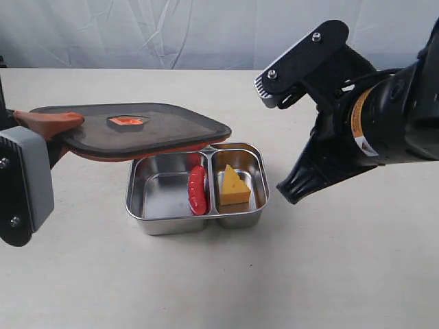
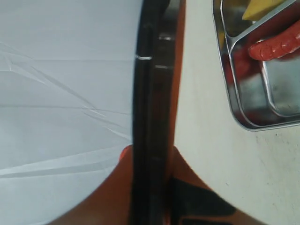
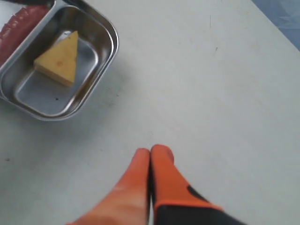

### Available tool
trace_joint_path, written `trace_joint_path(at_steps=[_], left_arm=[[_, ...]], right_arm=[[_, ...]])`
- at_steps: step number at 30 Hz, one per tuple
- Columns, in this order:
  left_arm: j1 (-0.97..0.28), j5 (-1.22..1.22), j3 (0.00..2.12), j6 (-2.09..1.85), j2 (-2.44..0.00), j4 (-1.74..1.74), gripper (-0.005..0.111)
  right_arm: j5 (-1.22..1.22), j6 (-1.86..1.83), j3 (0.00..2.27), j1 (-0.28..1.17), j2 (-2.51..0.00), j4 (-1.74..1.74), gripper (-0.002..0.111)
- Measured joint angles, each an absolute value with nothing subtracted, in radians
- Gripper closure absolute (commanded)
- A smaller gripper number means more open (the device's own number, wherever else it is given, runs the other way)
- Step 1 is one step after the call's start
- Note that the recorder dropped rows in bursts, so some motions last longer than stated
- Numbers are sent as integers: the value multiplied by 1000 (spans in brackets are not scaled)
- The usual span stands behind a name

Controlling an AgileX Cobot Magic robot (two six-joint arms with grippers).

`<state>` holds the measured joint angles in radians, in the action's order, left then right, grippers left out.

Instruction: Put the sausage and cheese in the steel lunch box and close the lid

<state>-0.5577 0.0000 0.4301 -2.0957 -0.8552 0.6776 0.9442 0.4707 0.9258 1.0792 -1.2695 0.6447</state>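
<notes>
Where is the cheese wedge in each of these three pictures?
Exterior view: cheese in the steel lunch box's small compartment.
Left wrist view: only a yellow corner, cut off by the frame.
Right wrist view: whole wedge in that compartment.
Shared landmark: the red sausage across the divider.

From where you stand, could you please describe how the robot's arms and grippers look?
The left gripper and right gripper have tapered orange fingers on black bases. The right arm is black with an orange band and a white label.
</notes>
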Motion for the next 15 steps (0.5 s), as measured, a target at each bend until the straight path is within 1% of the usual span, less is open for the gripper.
trace_joint_path(at_steps=[3,6,15], left_arm=[[-558,-7,424,-2096,-855,677,106],[-558,-39,410,-2096,-855,687,106],[-574,-117,355,-2096,-881,699,106]], right_arm=[[860,502,897,1079,-1270,661,109],[748,562,850,1049,-1270,683,109],[509,659,742,821,-1270,669,109]])
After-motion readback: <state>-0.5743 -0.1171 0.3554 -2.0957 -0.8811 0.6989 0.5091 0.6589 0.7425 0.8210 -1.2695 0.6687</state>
